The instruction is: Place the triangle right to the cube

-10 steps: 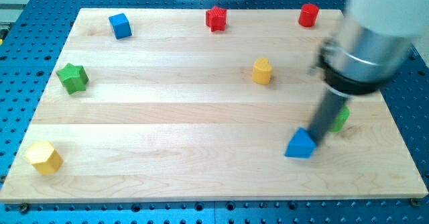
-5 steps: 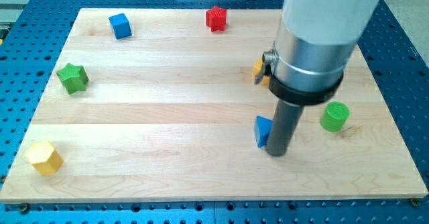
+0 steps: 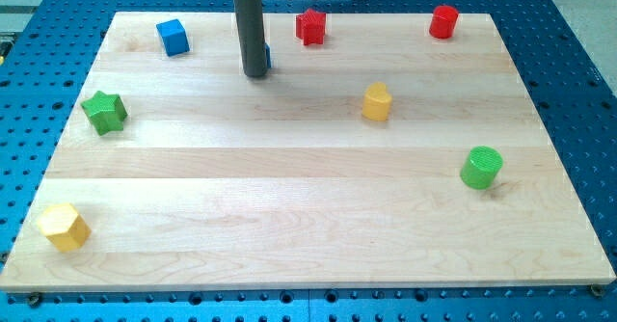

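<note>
The blue cube [image 3: 173,37] sits near the board's top left. My dark rod stands upright to its right, and my tip [image 3: 255,73] touches the board there. The blue triangle [image 3: 267,58] is almost wholly hidden behind the rod; only a thin blue sliver shows at the rod's right edge. The tip is at the triangle's near side, to the right of the cube.
A red star [image 3: 310,26] and a red cylinder [image 3: 443,21] lie along the top edge. A yellow block [image 3: 377,101] is right of centre, a green cylinder [image 3: 481,167] at the right, a green star [image 3: 104,111] at the left, a yellow hexagon [image 3: 64,227] at bottom left.
My rod has swept from the lower right up to the top left. The blue triangle went with it, from the lower middle to just right of the cube.
</note>
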